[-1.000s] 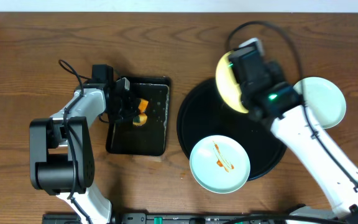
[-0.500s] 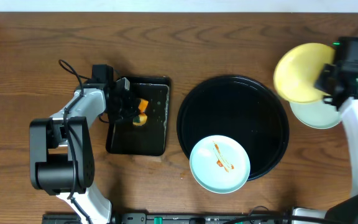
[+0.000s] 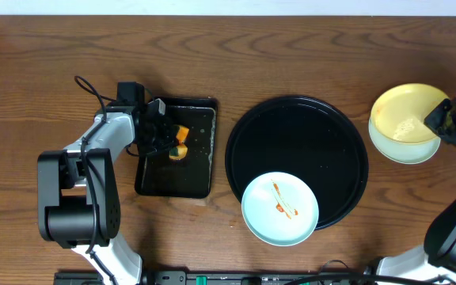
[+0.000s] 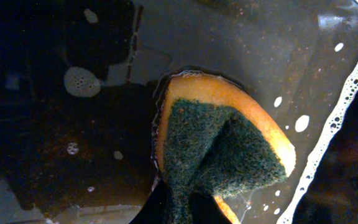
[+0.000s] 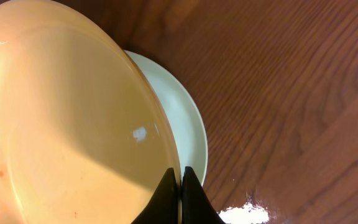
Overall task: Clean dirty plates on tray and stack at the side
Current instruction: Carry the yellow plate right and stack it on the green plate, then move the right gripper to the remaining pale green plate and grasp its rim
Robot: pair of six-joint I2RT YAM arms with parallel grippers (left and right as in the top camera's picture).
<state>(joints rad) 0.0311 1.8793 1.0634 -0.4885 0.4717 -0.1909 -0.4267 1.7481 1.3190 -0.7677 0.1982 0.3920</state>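
Left gripper (image 3: pixel 163 139): at the left side of the table (image 3: pixel 38 79), over the sponge tray (image 3: pixel 172 190); its jaws are pinched tight on the sponge (image 4: pixel 219 146).
Sponge: orange with a dark green scouring face, folded by the pinch, low over wet, foamy black tray floor.
Sponge tray: small black rectangle, just left of the tray (image 3: pixel 307 134), apart from it.
Tray: large, round and glossy black in the middle of the table; most of its floor is bare.
Smeared mint plate (image 3: pixel 261 214): lies flat on the near part of the tray, its near edge hanging over the rim; orange-red sauce (image 3: pixel 283 204) streaks its centre. It sits well apart from both grippers, right of and nearer than the sponge.
Yellow plate (image 3: pixel 402 119): right of the tray, off it, tilted and held by its right edge; it overlaps the far part of the second mint plate (image 5: pixel 185 124).
Second mint plate: flat on the wood beside the tray, under the yellow one; whether the two touch cannot be told.
Right gripper (image 5: pixel 180 180): at the table's right edge, jaws nipped closed on the yellow plate's thin rim.
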